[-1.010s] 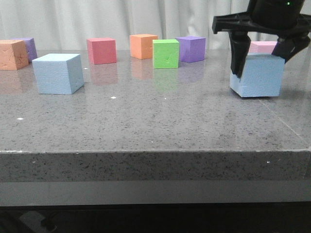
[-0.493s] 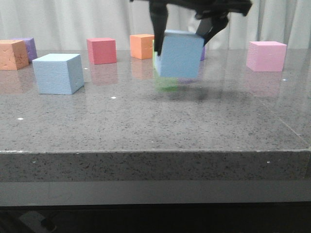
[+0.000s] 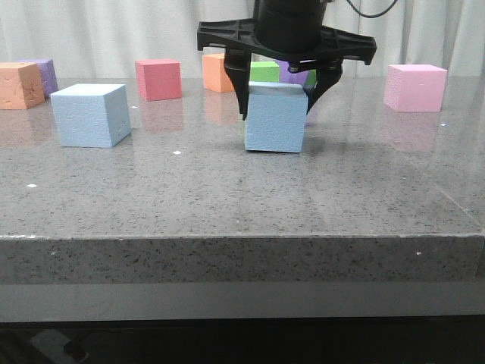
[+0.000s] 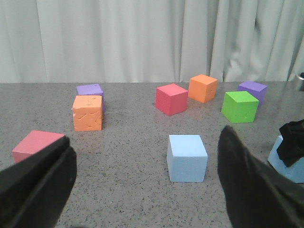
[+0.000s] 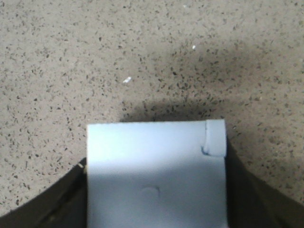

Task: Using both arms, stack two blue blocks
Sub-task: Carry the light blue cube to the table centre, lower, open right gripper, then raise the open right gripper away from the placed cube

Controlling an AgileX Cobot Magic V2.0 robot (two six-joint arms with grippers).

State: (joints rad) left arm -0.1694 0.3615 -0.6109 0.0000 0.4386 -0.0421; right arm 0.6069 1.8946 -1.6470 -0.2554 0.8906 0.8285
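Holding a pale sky-blue foam cube (image 3: pixel 275 120) in my right claw (image 3: pixel 276 95), I see it resting on, or just above, the speckled grey stone tabletop (image 3: pixel 227 197) near its middle. The second pale sky-blue foam cube (image 3: pixel 90 114) sits well apart toward the left, untouched. My left claw (image 4: pixel 142 185) is spread wide and empty, facing that cube. Farther back stand red, orange, green, purple and pink foam cubes. I judge the stacking itself not yet done.
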